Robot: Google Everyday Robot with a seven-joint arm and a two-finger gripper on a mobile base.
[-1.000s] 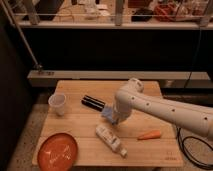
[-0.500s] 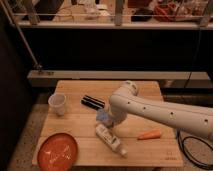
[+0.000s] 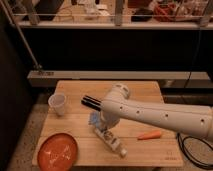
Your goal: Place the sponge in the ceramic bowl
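The gripper (image 3: 103,122) is up above mid-table, holding the blue sponge (image 3: 93,118). The ceramic bowl (image 3: 58,151) sits at seven o'clock from the sponge, well apart.

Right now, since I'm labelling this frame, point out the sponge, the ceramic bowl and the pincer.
sponge (image 3: 94,119): camera view, visible blue left part.
ceramic bowl (image 3: 58,151): camera view, bare orange inside.
pincer (image 3: 106,122): camera view, tip end, closed on the sponge.
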